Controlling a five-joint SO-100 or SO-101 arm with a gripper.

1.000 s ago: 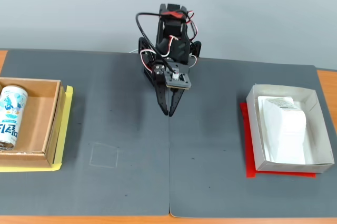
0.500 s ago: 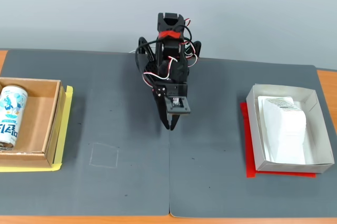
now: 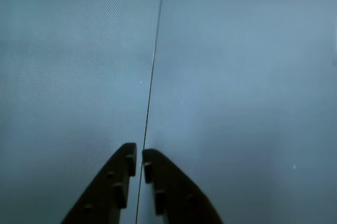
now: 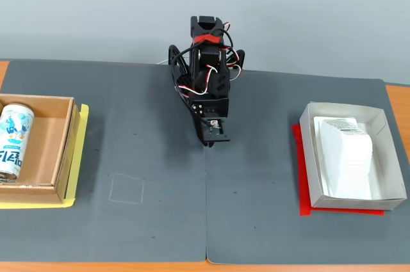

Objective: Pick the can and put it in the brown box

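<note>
In the fixed view the can, white with light-blue print, lies on its side inside the brown box at the left edge of the mat. My gripper hangs folded at the middle back of the mat, far from both, tips pointing down at the mat. In the wrist view the two dark fingers come up from the bottom edge with only a narrow slit between the tips; nothing is between them. Can and box are out of the wrist view.
A white-grey paper tray holding a white packet sits on red tape at the right. A yellow sheet lies under the brown box. A faint chalk square marks the dark mat; a seam runs down its middle.
</note>
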